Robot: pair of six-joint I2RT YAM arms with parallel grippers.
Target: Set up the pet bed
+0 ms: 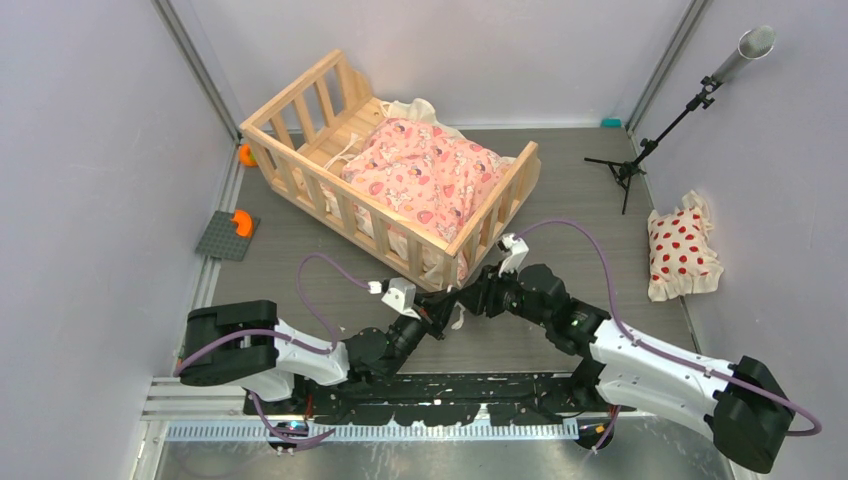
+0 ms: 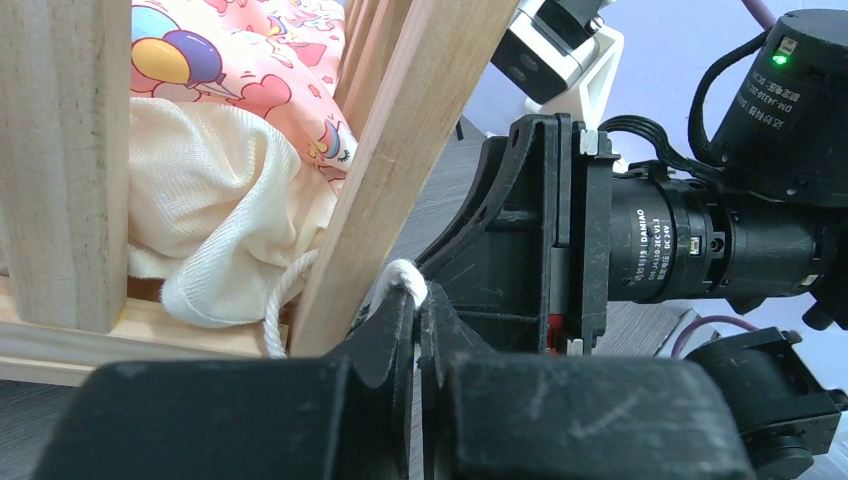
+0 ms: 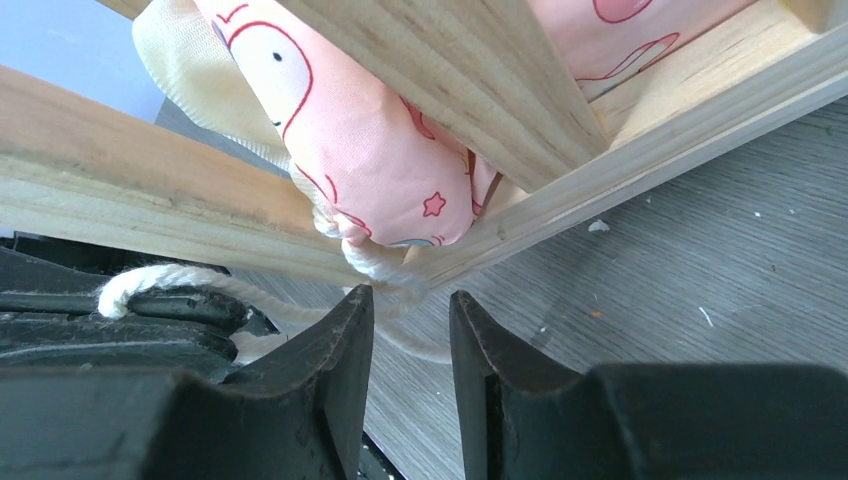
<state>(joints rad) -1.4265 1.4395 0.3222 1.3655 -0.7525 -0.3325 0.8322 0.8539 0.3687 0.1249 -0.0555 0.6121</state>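
Note:
The light wooden pet bed (image 1: 300, 110) stands on the grey floor at the back centre, with the pink cartoon-print cushion (image 1: 425, 175) lying inside. Both grippers meet at its near right corner post (image 1: 462, 262). My left gripper (image 2: 418, 300) is shut on a cream tie cord (image 2: 408, 275) beside the post (image 2: 390, 150). My right gripper (image 3: 412, 305) is open, its fingers either side of a knotted cream tie (image 3: 385, 268) that hangs from the cushion (image 3: 370, 150) under the bed rail (image 3: 150, 200). The left gripper's fingers (image 3: 130, 330), holding cord, show at the right wrist view's left.
A white pillow with red dots (image 1: 683, 250) lies at the right wall. A microphone stand (image 1: 690, 100) stands at the back right. A grey baseplate with an orange piece (image 1: 230, 232) and another orange piece (image 1: 246, 155) lie left of the bed.

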